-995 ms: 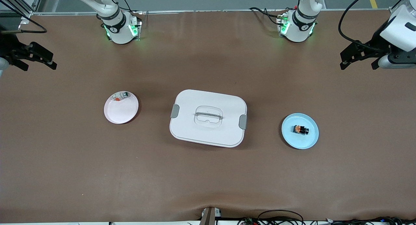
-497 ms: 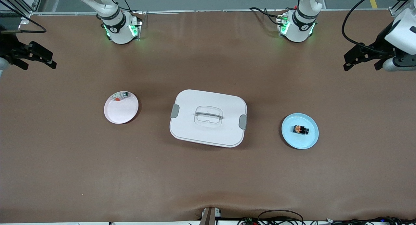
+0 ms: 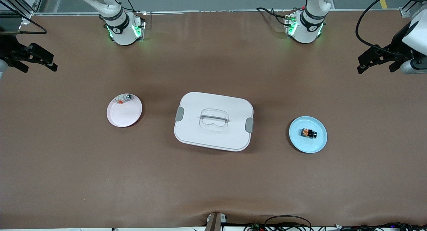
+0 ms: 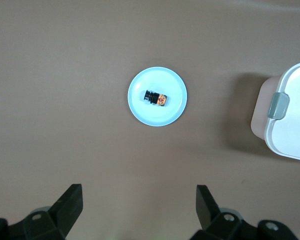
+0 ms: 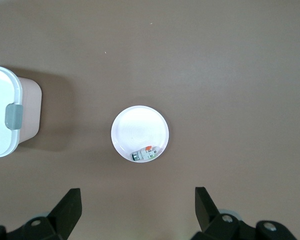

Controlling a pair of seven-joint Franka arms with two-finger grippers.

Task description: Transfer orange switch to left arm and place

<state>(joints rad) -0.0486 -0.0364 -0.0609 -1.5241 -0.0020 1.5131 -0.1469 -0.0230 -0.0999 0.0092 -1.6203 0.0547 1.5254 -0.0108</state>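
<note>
The orange switch lies on a blue plate toward the left arm's end of the table; the left wrist view shows this orange switch lying there untouched. The white box with grey latches stands mid-table between the two plates. High over bare table at the left arm's end, my left gripper hangs open and empty, well away from the switch. My right gripper hangs open and empty over the right arm's end. Both wrist views show fingers spread wide: left gripper, right gripper.
A pink plate holding a small silvery-clear part with a red bit sits beside the box toward the right arm's end. The right wrist view shows that plate and a box corner. Cables run along the table's near edge.
My left gripper has drifted outward toward the left arm's end of the table. The right gripper, the switch and the box have hardly moved.
</note>
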